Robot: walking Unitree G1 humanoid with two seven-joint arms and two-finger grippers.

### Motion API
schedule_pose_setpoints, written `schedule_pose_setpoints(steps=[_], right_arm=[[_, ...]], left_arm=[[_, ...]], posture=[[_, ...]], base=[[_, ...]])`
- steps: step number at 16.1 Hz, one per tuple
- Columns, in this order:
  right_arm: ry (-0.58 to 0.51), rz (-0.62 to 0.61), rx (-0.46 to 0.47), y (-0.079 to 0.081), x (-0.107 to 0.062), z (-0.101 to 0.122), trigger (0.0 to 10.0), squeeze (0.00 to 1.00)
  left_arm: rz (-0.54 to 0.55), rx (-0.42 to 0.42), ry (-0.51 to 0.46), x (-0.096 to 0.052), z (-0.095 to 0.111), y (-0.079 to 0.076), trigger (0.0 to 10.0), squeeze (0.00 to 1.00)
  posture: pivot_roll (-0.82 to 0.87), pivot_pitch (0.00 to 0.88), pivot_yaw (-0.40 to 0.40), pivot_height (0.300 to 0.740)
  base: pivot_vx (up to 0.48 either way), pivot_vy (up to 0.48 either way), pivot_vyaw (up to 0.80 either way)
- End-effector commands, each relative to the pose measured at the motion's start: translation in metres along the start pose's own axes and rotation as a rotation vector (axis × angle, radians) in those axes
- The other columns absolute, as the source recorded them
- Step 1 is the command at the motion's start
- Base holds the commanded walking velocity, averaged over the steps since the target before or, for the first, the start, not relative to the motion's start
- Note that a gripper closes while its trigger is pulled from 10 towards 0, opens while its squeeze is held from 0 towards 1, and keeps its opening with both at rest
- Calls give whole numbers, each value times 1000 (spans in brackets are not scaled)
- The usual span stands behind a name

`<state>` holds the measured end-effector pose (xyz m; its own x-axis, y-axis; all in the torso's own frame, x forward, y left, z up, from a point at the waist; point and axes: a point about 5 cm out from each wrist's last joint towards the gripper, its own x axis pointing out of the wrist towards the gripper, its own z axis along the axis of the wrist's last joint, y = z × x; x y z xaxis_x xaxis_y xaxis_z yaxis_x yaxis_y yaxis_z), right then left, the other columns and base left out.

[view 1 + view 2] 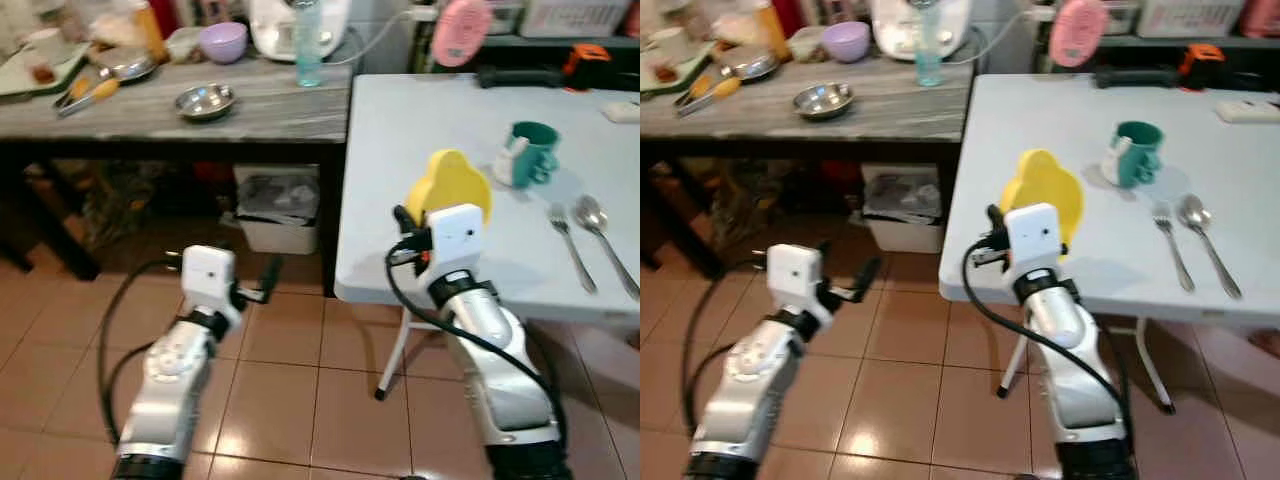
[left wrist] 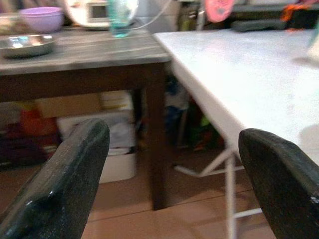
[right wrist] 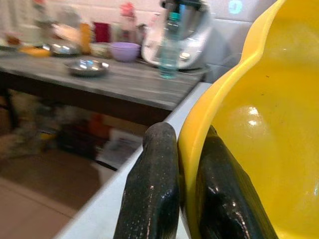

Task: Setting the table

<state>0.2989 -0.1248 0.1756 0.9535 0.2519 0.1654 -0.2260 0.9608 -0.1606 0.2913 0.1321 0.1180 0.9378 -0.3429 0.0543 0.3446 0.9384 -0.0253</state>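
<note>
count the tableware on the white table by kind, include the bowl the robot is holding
yellow bowl, pinched at its rim by the right gripper: 1
green mug: 1
fork: 1
spoon: 1
total tableware: 4

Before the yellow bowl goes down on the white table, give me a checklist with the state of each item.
1. Grip on the yellow bowl: ok. The right gripper pinches its rim, one finger on each side.
2. Bowl over the white table, not the floor: ok. It hangs above the near left edge.
3. Free spot by the place setting: ok. Bare tabletop lies between the bowl and the fork and spoon.
4. Green mug out of the path: ok. It stands further back.
5. Left gripper out of the way: ok. Open, over the floor tiles beside the table.
6. Bowl level: not ok. It is held tilted on edge.
</note>
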Motion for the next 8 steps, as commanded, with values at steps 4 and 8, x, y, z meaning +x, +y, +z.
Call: schedule_pose_setpoints(steps=[4, 8], right_arm=[[-18, -7, 8, 0, 0, 2, 10000, 0], [-18, -11, 10, 0, 0, 2, 10000, 0]], left_arm=[[-1, 14, 4, 1, 0, -2, 10000, 0], [-2, 15, 5, 1, 0, -3, 10000, 0]], posture=[[-67, 95, 67, 740], [-65, 93, 72, 740]], base=[[0, 369, -655], [0, 418, -633]])
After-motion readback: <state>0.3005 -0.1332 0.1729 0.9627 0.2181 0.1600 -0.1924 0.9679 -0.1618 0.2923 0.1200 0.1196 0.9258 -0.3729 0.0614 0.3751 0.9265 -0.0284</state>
